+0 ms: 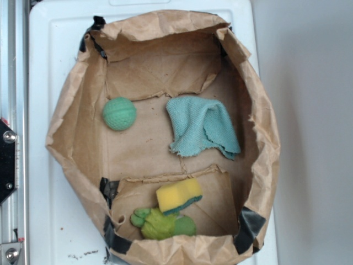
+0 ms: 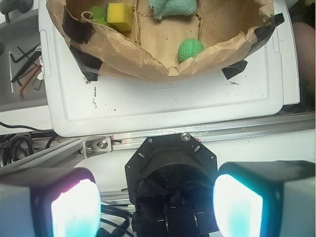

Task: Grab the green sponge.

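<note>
- A brown paper bag (image 1: 77,127), cut low and spread open into a shallow bin, sits on a white plastic tray (image 1: 49,55); its rim is crumpled and held at several corners with black tape (image 1: 249,222).
- Inside, the sponge (image 1: 177,195) lies near the bottom rim in the exterior view: yellow on top with a green scrubbing layer along its lower edge, resting on a folded paper flap.
- Just below the sponge and touching it is a green soft toy (image 1: 160,223), pressed against the bag's wall.
- A green ball (image 1: 119,114) sits alone on the bag's floor toward the left side, well apart from the sponge.
- A teal cloth (image 1: 201,126) lies rumpled right of centre, between the ball and the right wall, touching neither.
- The middle of the bag's floor, between ball, cloth and sponge, is bare paper, giving open room; the sponge itself is hemmed in by the toy and the nearby wall.
- In the wrist view the claw (image 2: 157,201) is outside the bag, over a metal rail (image 2: 237,129) beside the tray, with the whole bag ahead of it.
- Its two fingers (image 2: 74,207) stand wide apart at the picture's lower corners, with nothing between them.
- The bag's near wall (image 2: 148,61) rises between the claw and the contents.
- Loose cables (image 2: 22,61) lie on the surface left of the tray.
</note>
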You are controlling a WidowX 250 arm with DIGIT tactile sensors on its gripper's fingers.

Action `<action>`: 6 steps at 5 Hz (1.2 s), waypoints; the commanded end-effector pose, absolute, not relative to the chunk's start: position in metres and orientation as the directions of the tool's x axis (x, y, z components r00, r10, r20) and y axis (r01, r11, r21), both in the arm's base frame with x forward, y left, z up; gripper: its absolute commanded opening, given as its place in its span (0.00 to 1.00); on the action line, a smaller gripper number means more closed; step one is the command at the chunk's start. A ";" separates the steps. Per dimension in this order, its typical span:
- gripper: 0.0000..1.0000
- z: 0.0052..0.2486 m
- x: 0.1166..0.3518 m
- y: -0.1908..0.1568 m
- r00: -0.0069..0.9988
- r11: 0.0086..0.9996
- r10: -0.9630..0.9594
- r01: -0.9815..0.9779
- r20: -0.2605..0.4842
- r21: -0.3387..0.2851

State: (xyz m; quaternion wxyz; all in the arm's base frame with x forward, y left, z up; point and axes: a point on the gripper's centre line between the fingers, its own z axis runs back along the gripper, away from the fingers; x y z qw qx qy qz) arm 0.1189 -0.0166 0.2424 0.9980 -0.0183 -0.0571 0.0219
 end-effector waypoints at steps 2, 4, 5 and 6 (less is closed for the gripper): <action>1.00 0.232 0.141 -0.015 0.986 0.999 0.007 -0.001 0.167 -0.038; 1.00 0.205 0.186 0.005 0.973 0.997 -0.070 0.071 0.220 0.006; 1.00 0.198 0.209 0.015 0.973 1.000 -0.026 0.024 0.228 0.013; 1.00 0.194 0.230 0.018 0.975 1.000 0.028 -0.030 0.218 0.007</action>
